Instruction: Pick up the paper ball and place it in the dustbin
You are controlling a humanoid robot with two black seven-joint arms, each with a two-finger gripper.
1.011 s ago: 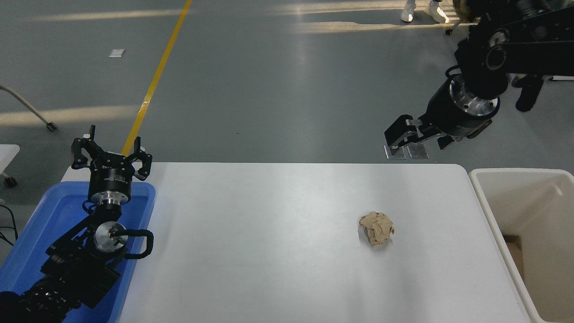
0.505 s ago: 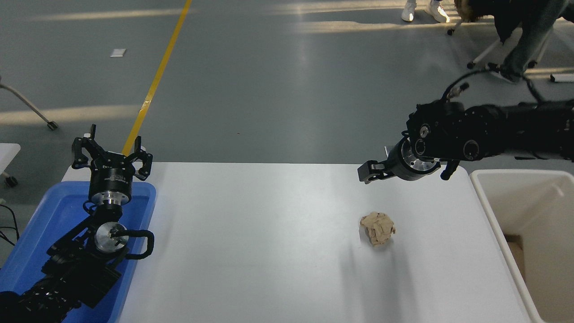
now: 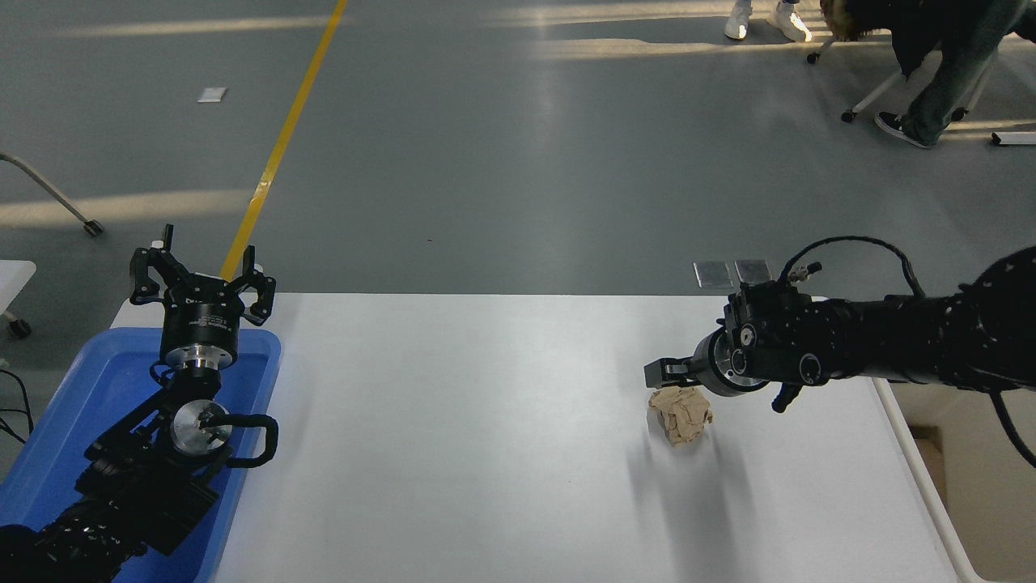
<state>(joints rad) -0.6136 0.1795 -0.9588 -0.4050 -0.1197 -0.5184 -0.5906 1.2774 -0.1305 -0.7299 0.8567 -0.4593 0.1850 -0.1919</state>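
The paper ball [image 3: 681, 414] lies on the white table [image 3: 486, 421], toward its right side. The right gripper [image 3: 665, 373] reaches in from the right and sits just above the ball's far edge; I cannot tell if its fingers are apart or together. The dustbin [image 3: 931, 486] stands at the table's right edge. The left gripper [image 3: 201, 279] is parked over the blue tray [image 3: 73, 405], fingers spread apart.

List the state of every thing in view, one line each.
Paper ball: crumpled, lying on the table, not gripped.
Right gripper: just above the ball's far edge; open or shut unclear.
Left gripper: open, parked over the blue tray.
Dustbin: upright at the table's right end, partly hidden by the right arm.
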